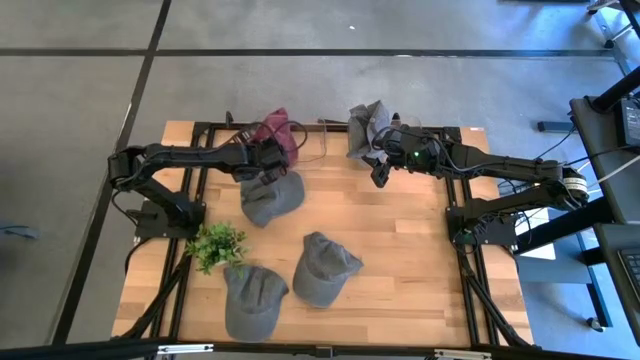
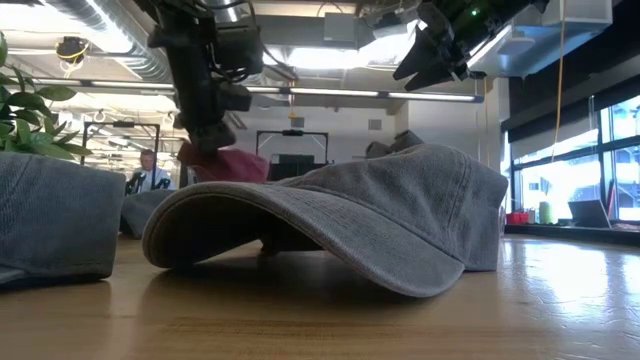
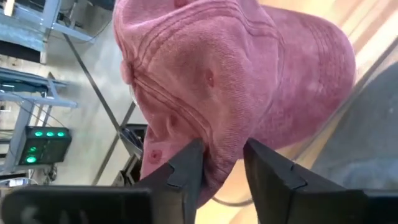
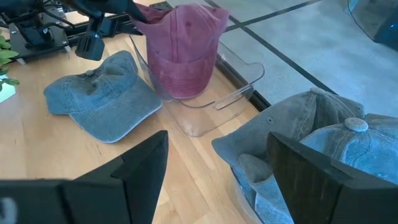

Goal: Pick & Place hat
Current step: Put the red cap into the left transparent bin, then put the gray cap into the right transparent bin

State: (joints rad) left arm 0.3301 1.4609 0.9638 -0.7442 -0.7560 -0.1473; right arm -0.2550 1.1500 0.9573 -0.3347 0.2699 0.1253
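From above, you had the left gripper (image 1: pixel 268 152) at the upper middle of the frame, on the maroon cap (image 1: pixel 281 134) near the table's (image 1: pixel 400 260) far edge. Your left wrist view showed the grip: both fingers (image 3: pixel 186 171) were closed on a fold of the cap's (image 3: pixel 236 81) fabric. Your right wrist view showed the clear plastic stand (image 4: pixel 205 99) under that cap (image 4: pixel 183 50). The right gripper (image 1: pixel 382 172) hung above the table right of centre, jaws spread wide, beside the piled grey caps (image 1: pixel 368 126). Three more grey caps (image 1: pixel 272 196) lay lower in the frame, with a small green plant (image 1: pixel 217 244) at lower left
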